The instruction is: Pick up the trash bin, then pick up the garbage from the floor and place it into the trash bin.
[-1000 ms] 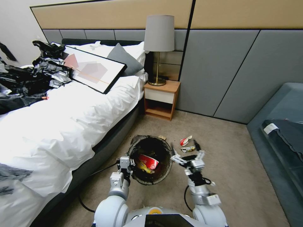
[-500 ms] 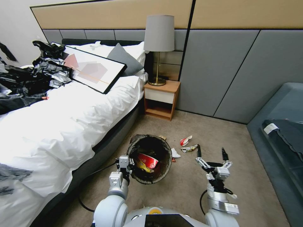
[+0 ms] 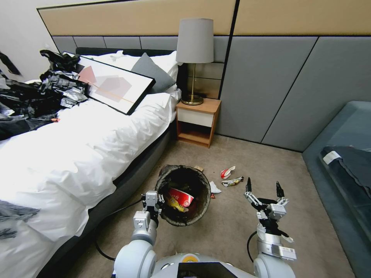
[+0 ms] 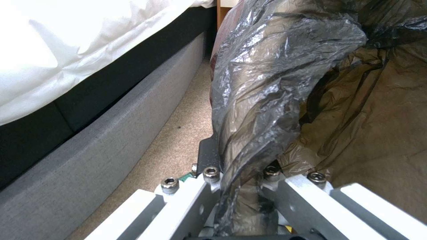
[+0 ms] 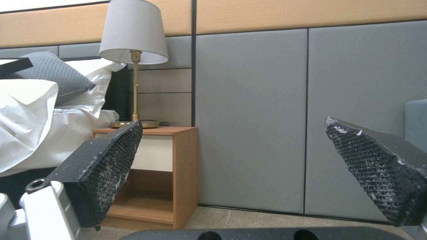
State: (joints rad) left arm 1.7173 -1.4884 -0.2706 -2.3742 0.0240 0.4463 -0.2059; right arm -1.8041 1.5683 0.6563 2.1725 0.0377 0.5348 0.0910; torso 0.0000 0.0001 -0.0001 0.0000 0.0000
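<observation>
The trash bin point(image 3: 184, 217), round with a black bag liner, hangs tilted just above the carpet beside the bed. My left gripper point(image 3: 154, 203) is shut on its near rim. In the left wrist view the crinkled liner point(image 4: 276, 76) is pinched in that gripper point(image 4: 238, 175). A red-and-white cup point(image 3: 181, 197) and a yellow packet lie inside. Garbage rests on the floor beyond the bin: a white tissue point(image 3: 214, 188), a shiny packet point(image 3: 232, 181), a red-and-white wrapper point(image 3: 227, 172) and a cardboard scrap point(image 3: 199, 168). My right gripper point(image 3: 263, 186) point(image 5: 242, 156) stands open and empty, right of the litter.
The bed point(image 3: 77, 154) runs along the left. A wooden nightstand point(image 3: 197, 121) with a lamp point(image 3: 194, 58) stands at the grey wall. A blue sofa point(image 3: 344, 154) closes off the right side. Open carpet lies between.
My right gripper, open throughout, has swung from beside the bin's rim out to the right and back toward me, uncovering the white tissue. The bin and left gripper have stayed put.
</observation>
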